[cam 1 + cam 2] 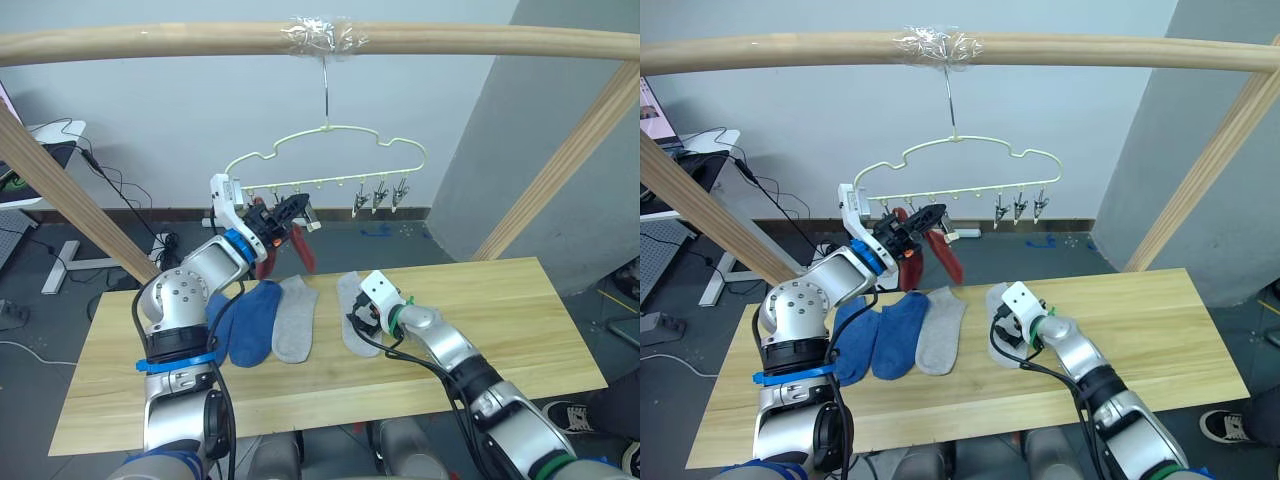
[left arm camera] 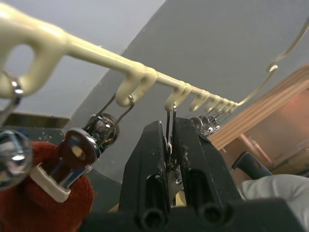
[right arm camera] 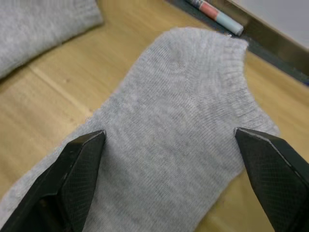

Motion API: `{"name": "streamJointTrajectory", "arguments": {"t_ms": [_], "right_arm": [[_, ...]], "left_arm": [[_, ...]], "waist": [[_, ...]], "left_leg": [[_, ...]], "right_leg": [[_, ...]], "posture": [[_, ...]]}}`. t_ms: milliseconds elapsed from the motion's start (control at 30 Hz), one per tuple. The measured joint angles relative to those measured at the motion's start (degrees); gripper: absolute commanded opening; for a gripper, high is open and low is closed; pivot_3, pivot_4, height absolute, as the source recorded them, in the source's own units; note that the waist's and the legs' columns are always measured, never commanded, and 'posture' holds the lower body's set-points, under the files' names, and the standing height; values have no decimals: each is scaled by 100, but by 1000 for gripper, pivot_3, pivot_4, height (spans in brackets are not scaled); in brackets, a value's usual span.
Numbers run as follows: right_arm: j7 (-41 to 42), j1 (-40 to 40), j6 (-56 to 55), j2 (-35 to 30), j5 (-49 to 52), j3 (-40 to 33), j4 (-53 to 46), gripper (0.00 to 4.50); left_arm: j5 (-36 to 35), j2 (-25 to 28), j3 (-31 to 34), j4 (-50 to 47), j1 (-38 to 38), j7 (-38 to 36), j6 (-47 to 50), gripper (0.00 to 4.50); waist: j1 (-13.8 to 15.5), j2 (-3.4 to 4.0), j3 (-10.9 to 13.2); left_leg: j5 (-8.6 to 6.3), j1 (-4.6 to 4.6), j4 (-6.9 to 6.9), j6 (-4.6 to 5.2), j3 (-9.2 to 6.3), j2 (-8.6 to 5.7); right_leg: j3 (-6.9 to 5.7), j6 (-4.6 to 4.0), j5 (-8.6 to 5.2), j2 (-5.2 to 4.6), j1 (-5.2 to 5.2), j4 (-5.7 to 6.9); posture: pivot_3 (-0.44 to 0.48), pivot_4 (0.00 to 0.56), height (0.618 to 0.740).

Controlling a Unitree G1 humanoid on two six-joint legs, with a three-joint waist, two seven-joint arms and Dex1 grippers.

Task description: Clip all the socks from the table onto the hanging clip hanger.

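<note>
The right gripper (image 3: 169, 159) hangs low over the table (image 1: 520, 310), its two black fingers (image 3: 72, 169) spread wide apart with a light grey sock (image 3: 178, 130) lying flat between and beneath them; in the right wrist view the sock's ribbed cuff points away from the fingers, and the knit is soft and slightly fuzzy. In the head views this sock (image 1: 352, 318) sits just beside the gripper on the pale wood planks, apart from the other socks. To the robot's left of it lie a second light grey sock (image 1: 294, 318) and, touching that one, two blue socks (image 1: 252, 322) side by side, partly behind the left arm. The left gripper (image 1: 292, 213) is raised to the clip hanger (image 1: 330, 160), a thin pale yellow-green wire frame with a wavy outline that hangs by its long hook from the round wooden pole (image 1: 150, 42) overhead. In the left wrist view its fingers (image 2: 147, 169) are pressed together on one of the small grey metal clips (image 2: 170, 145), which dangles from a loop on the hanger's lower bar. A rust-red sock (image 1: 300, 245) hangs down just beside that gripper, held in a neighbouring clip (image 2: 72, 154). Three more clips (image 1: 380, 197) hang bare at the far end of the row.
</note>
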Motion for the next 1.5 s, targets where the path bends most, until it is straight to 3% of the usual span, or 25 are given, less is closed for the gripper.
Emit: {"name": "streamJointTrajectory", "arguments": {"t_ms": [200,400,600,700,833,933,1500], "right_arm": [[318,99,-390,26,-35,-182,259,1838],[574,529,-387,-311,-38,-362,-342,16],[895,1574,-136,-1011,-33,-450,-1896,16],[1074,2264,128,-1367,103,-670,-3399,16],[1077,2634,580,-1447,479,-1005,-5122,16],[1018,2688,935,-1405,651,-1121,-5875,16],[521,2094,1992,-679,804,-955,-6620,16]], "left_arm": [[-118,-24,-3,-272,143,140,71,0],[-223,-46,-9,-357,189,199,79,0],[-547,-46,30,-338,207,258,324,0],[-895,-62,170,-154,170,388,584,0],[-1237,-72,316,25,121,561,790,0],[-1408,-65,401,108,110,658,868,0],[-1584,-120,387,193,2,870,868,0]], "waist": [[27,0,0],[112,1,0],[157,2,1],[131,2,3],[89,1,4],[94,0,4],[125,0,4]], "left_leg": [[1,7,7,-1,0,-1],[0,4,6,-1,-1,-1],[0,-5,6,-1,1,-5],[0,-5,6,-1,2,-3],[0,1,7,-2,1,2],[0,-2,9,-2,2,0],[-1,-9,2,-2,2,-1]], "right_leg": [[1,1,3,0,9,7],[1,2,3,0,9,2],[2,4,2,-5,2,-3],[3,4,2,-3,-3,2],[3,3,2,3,-2,7],[4,3,2,2,0,0],[2,1,1,0,-7,-5]], "posture": [[-55,178,740],[-65,184,740],[-80,187,740],[-92,189,740],[-105,192,740],[-109,191,740],[-116,189,740]]}}
